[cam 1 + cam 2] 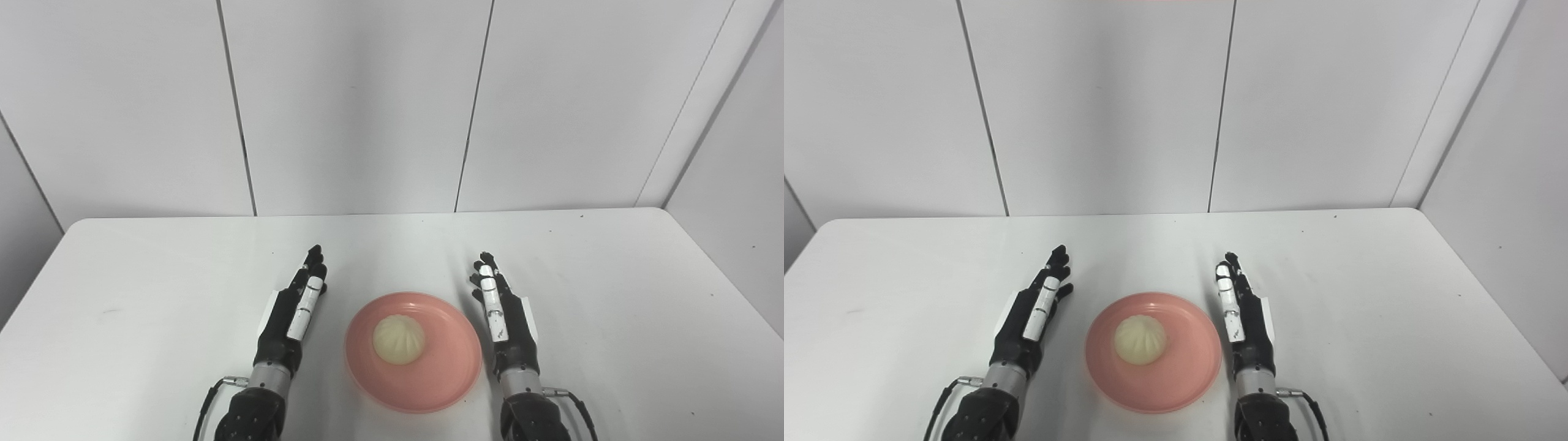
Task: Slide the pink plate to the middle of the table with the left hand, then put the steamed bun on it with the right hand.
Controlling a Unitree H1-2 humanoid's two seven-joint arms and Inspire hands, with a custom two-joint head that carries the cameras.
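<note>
**Bun on plate, both hands empty**

Your left hand (293, 312) and right hand (503, 315) flank the plate (441, 380), fingers straight, holding nothing, neither touching it. The bun (399, 339) sits on the plate, left of center. Both views show the same.

There is one plate (413, 352), one bun (399, 339) and one worktop (612, 294); the hands are two, a left hand (294, 312) and a right hand (502, 315)
</note>
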